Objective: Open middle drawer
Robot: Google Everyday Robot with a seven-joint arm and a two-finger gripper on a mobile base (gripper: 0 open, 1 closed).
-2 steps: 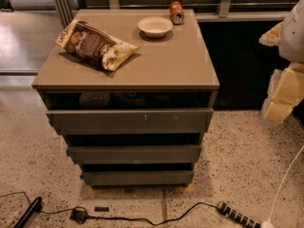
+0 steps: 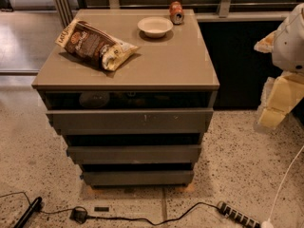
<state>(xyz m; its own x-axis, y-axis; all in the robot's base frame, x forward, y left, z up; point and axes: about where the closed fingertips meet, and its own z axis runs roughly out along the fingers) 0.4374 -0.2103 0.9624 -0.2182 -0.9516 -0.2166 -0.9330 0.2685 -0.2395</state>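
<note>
Since the earlier frame the arm has edged a little further in from the right border, while the cabinet (image 2: 156, 68) and everything on it sit where they were. The gripper (image 2: 279, 101) hangs at the right edge of the camera view, clear of the cabinet's right side and touching nothing. It is spread fully open.

The middle drawer (image 2: 135, 154) lies down and to the left of the gripper as the camera sees it, well apart from it. Its plain flat front is the second of three, with a dark band above and below. I cannot tell how far out it stands. The top drawer front (image 2: 130, 120), with its small pale centre mark, is nearer the gripper's height; the lowest front (image 2: 137, 177) sits closest to the floor (image 2: 28, 160).

Up and left of the gripper, on the cabinet top, a snack bag (image 2: 95, 44) lies flat toward the far-left corner. A pale bowl (image 2: 155, 26) rests near the back, with a can (image 2: 176, 12) just beside it. Below the gripper, a power strip (image 2: 237, 216) and a black cable (image 2: 142, 218) trail across the speckled floor.
</note>
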